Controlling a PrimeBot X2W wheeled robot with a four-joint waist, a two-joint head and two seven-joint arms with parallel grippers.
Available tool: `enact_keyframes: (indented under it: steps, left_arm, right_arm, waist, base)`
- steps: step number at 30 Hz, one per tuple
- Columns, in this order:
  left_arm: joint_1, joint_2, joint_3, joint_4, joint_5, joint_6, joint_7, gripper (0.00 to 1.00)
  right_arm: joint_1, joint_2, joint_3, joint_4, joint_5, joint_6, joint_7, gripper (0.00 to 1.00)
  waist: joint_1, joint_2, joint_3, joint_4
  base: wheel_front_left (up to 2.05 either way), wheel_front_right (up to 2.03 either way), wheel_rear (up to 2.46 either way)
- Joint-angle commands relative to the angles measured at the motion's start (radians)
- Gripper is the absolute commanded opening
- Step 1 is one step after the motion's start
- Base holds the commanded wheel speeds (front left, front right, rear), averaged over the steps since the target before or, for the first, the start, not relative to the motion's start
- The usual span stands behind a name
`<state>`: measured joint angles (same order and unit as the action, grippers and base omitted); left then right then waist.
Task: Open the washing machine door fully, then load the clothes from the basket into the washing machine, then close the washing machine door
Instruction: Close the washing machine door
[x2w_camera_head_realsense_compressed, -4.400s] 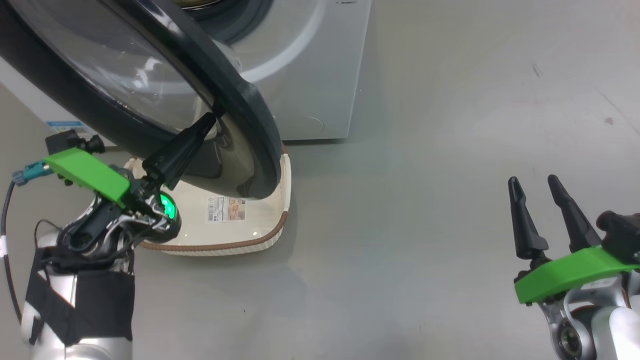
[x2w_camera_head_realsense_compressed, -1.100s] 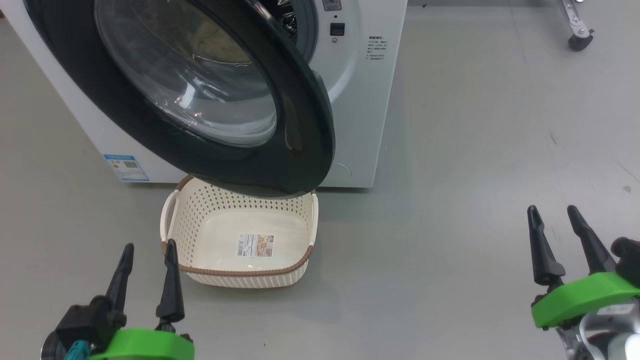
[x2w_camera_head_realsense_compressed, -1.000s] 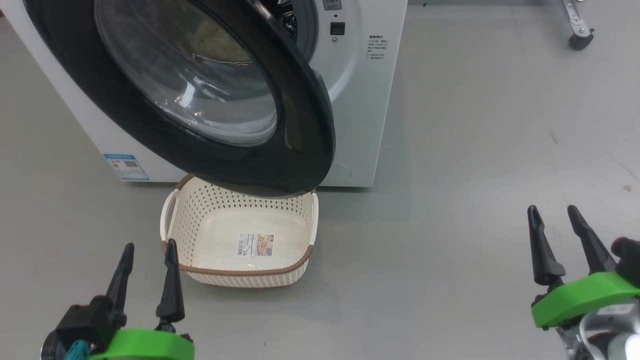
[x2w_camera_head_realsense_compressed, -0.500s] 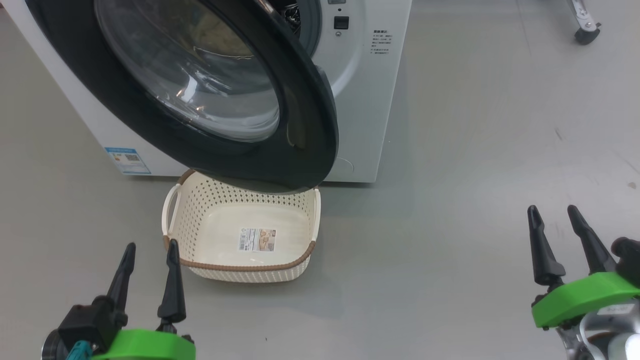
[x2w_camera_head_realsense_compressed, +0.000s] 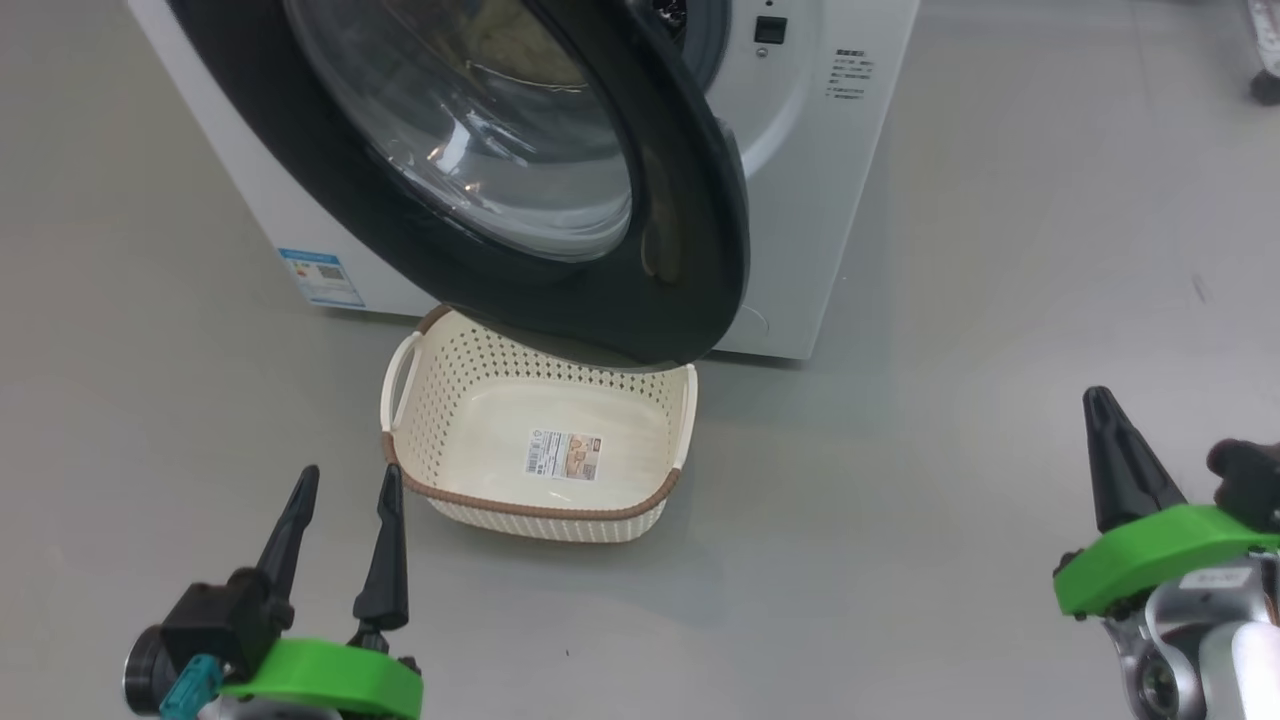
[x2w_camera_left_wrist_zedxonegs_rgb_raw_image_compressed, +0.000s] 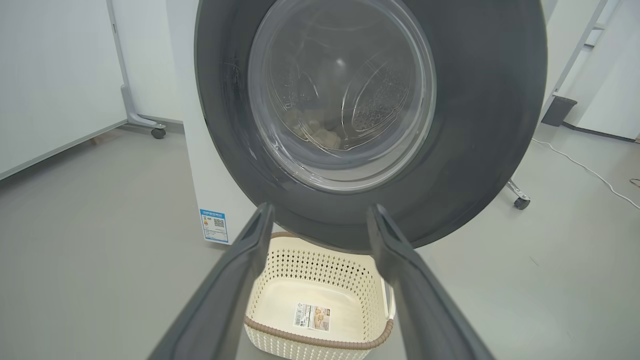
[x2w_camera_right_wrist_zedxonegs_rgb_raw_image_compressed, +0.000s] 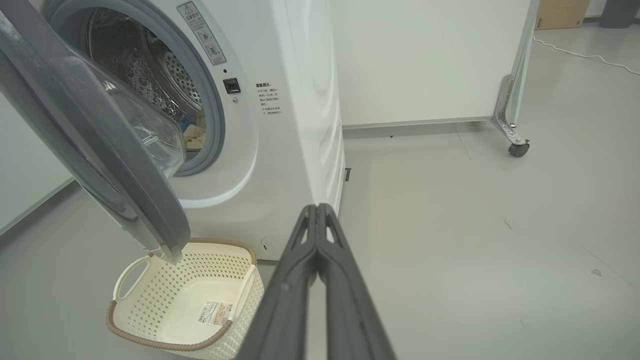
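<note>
The door (x2w_camera_head_realsense_compressed: 560, 300) of the washing machine (x2w_camera_head_realsense_compressed: 820, 200) stands partly swung out. Its lower rim hangs above the far end of the basket (x2w_camera_head_realsense_compressed: 540, 505), which sits empty on the floor just in front of the machine. The clothes (x2w_camera_right_wrist_zedxonegs_rgb_raw_image_compressed: 192, 136) show inside the drum, cream with a bit of blue, close behind the grey gasket. By my reading only the closing is left, and this is where you could go wrong. A push low on the rim could bring your arm down onto the basket and shove it. A push with bare tips on that glossy black surface could skid off, leaving the door unlatched. If a garment lies over the gasket lip, the door could trap it. Your left fingers (x2w_camera_head_realsense_compressed: 385, 560) are spread wide, holding and touching nothing, well above the floor and short of the basket, in front of the door. Your right fingers (x2w_camera_head_realsense_compressed: 1125, 470) are pressed together on nothing, well off to the side above bare floor.
</note>
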<state>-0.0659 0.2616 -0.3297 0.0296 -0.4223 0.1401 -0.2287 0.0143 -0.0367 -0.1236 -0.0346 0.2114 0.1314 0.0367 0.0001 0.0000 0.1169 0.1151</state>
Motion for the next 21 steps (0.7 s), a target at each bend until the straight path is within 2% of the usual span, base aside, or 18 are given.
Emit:
enact_keyframes:
  steps: [1,9,21]
  left_arm:
    - [-0.051,0.009,0.027,-0.019,0.010,-0.010,-0.010,1.00]
    - [-0.063,-0.011,0.003,0.016,0.007,-0.030,-0.017,1.00]
    - [-0.050,-0.014,0.003,0.024,0.004,-0.031,-0.025,1.00]
  right_arm:
    - [-0.080,-0.013,0.028,0.002,-0.009,-0.001,-0.004,0.00]
    - [-0.185,-0.013,0.053,0.156,-0.012,-0.001,-0.018,0.00]
    - [-0.381,-0.013,0.137,0.485,0.053,-0.001,-0.100,0.00]
  waist:
    - [-0.0001,0.0000,0.003,0.027]
    - [-0.0001,0.0000,-0.012,0.097]
    - [-0.0001,0.0000,-0.026,0.184]
  base:
    - [0.00,0.00,0.00]
    - [0.00,0.00,0.00]
    - [0.00,0.00,0.00]
